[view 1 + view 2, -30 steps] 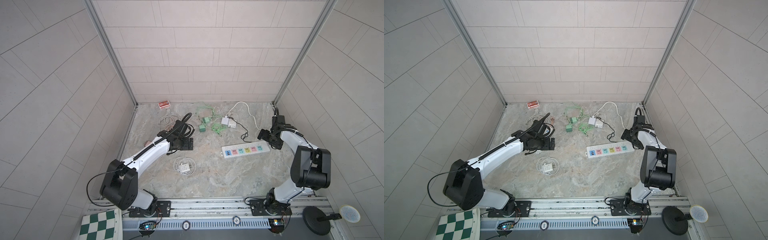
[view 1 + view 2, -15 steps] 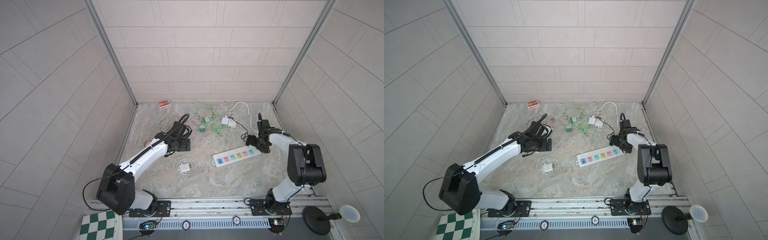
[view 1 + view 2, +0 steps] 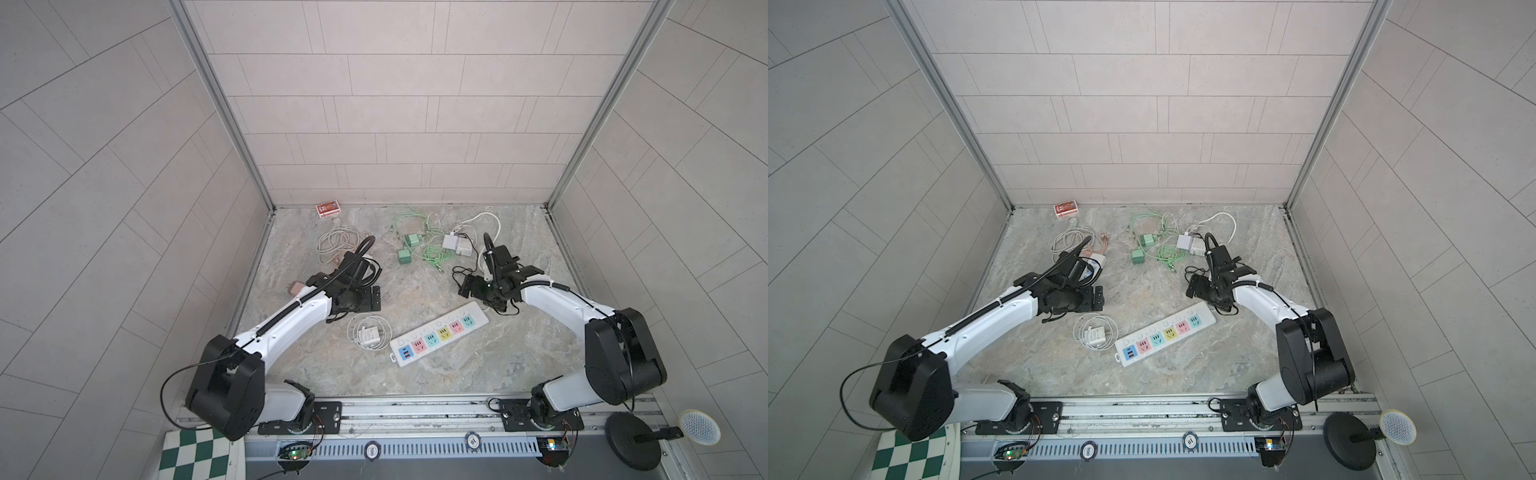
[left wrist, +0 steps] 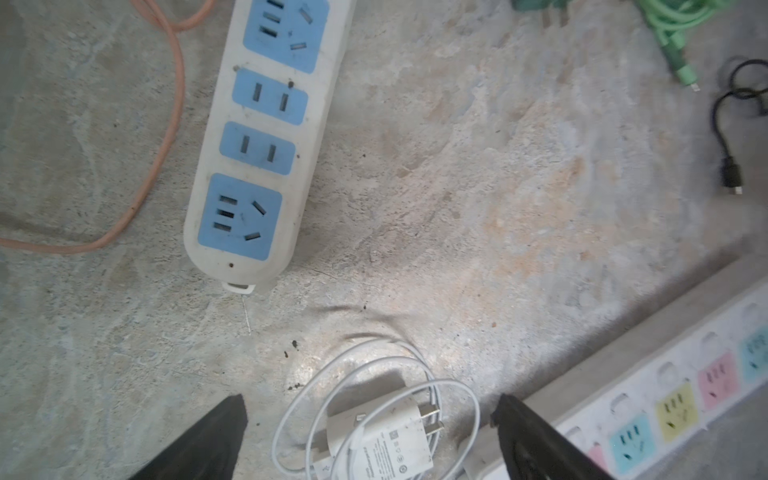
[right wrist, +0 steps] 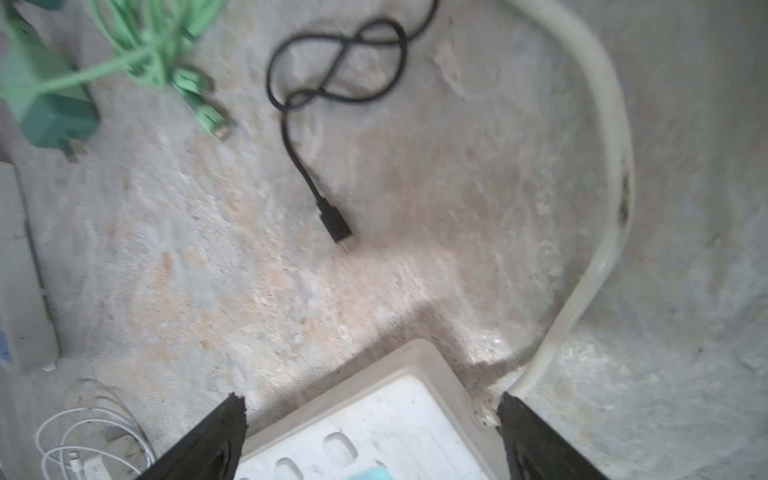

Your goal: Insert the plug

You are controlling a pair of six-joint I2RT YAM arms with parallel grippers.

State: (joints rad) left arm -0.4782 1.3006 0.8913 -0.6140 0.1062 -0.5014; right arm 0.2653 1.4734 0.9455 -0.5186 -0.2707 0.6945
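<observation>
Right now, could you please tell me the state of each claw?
Left claw: open, holding nothing.
Right claw: open, poised at the end of the power strip; whether it touches cannot be told.

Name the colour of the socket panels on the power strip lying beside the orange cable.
Light blue panels on the white power strip, clearest in the left wrist view.

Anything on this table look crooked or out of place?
The multicoloured power strip lies slanted across the table. The white charger beside it lies flat, unplugged. The small red box in the back left corner looks unrelated to the rest.
</observation>
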